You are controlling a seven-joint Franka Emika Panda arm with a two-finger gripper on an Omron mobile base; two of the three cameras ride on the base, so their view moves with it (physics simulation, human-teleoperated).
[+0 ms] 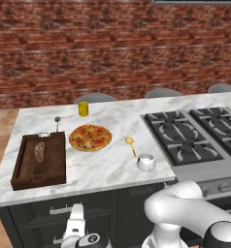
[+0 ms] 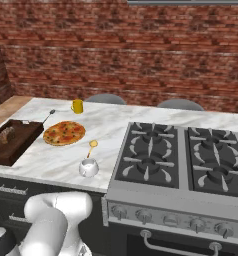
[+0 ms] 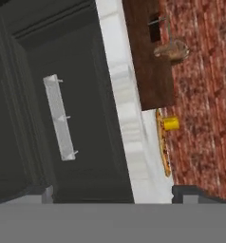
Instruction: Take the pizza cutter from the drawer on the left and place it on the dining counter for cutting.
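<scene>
A: Arm (image 1: 185, 206) casing: glossy white, rounded, bulbous segments; smooth shell, soft grey shading on the undersides.

B: Joints?

A: Dark charcoal caps. One rounded black cap at the lower right corner of the left base view, another dark patch at the lower left edge of the right base view.

B: Hand end?

A: A narrower white link (image 1: 76, 220) with a grey seam, ending in a round black disc with a pale centre mark. In the hand view, fingertips (image 3: 47, 193) show as small grey stubs.
</scene>
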